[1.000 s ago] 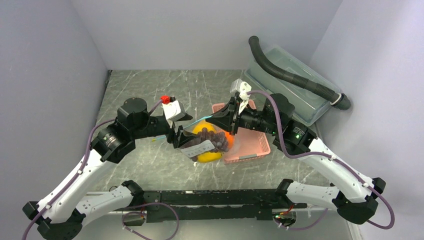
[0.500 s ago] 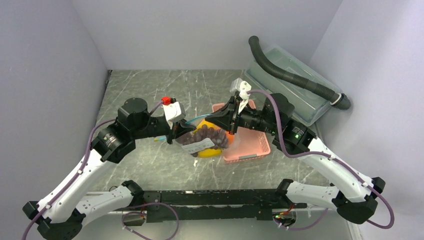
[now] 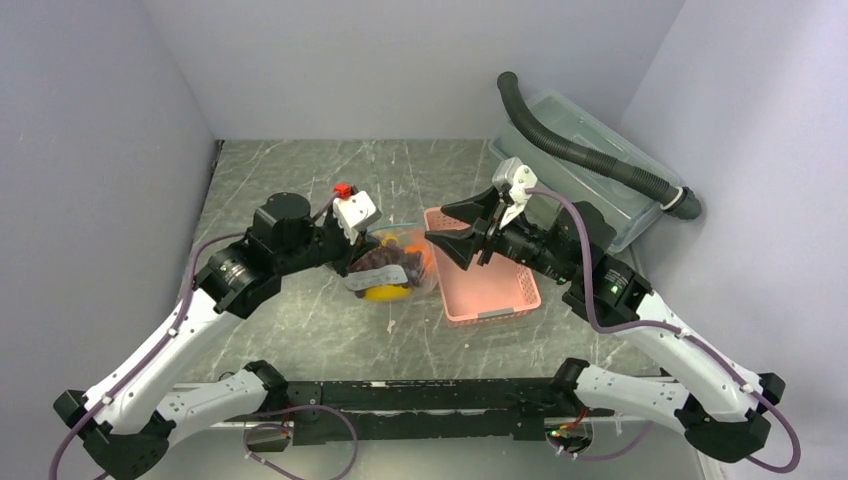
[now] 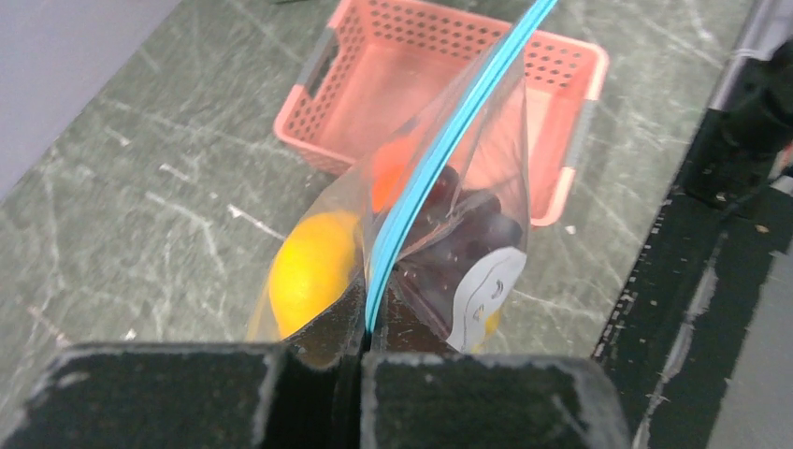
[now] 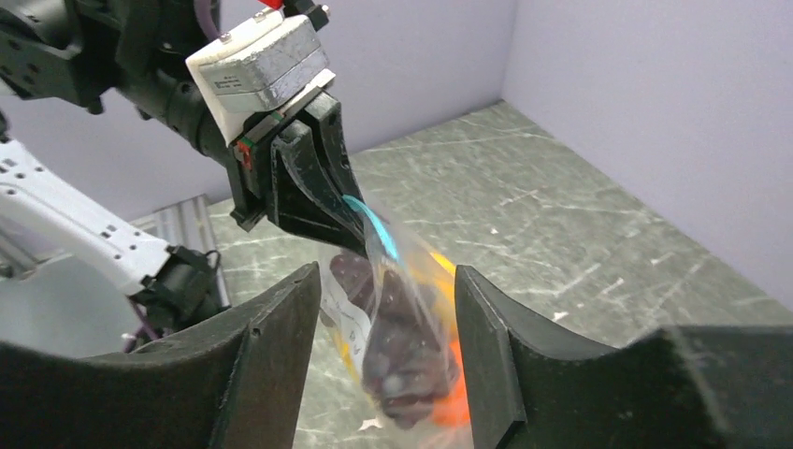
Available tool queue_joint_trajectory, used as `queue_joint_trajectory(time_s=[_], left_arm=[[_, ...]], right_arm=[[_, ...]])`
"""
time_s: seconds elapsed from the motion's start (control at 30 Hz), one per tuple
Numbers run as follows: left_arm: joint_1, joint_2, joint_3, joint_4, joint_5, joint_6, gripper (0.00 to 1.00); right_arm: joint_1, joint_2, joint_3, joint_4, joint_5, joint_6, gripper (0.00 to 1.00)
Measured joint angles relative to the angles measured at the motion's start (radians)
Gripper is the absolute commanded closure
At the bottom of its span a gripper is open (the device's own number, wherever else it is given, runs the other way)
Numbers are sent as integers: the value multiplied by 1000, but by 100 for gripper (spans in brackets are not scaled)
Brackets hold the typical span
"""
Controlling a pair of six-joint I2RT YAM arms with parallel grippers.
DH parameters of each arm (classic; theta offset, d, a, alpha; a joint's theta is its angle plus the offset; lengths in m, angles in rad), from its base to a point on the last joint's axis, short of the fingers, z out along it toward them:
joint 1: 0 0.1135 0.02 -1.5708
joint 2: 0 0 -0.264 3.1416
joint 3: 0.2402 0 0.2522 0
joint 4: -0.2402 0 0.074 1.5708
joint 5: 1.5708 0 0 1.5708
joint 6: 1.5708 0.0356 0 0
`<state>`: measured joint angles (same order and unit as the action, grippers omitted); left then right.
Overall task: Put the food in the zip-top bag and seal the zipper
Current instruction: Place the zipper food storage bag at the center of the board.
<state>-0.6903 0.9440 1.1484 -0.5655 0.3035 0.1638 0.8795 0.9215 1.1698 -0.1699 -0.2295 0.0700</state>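
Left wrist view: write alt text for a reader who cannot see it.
The left gripper pinches the blue-teal zipper of a clear zip-top bag holding a yellow fruit, dark grapes and an orange. A pink basket sits behind it on the table.

Left wrist view: the zipper (image 4: pixel 439 159) runs off the top edge, so its far end is cut off. The left gripper (image 4: pixel 365 323) covers the near corner of the zip-top bag (image 4: pixel 486 140) and part of the yellow fruit (image 4: pixel 313 271). Right wrist view: bag and grapes (image 5: pixel 402 360) are blurred. Top view: the right gripper's fingertips are easy to distinguish.
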Motion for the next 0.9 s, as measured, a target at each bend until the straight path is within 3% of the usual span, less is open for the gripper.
queue_joint_trajectory(time_s=[0.67,0.9], left_arm=[[4,248,0,26,-605,44,100],[71,333,0,52,-698,56,100]], right_arm=[[-4,-71,-198,0,226,6,33],[-8,-85,-245,2,222,14,33]])
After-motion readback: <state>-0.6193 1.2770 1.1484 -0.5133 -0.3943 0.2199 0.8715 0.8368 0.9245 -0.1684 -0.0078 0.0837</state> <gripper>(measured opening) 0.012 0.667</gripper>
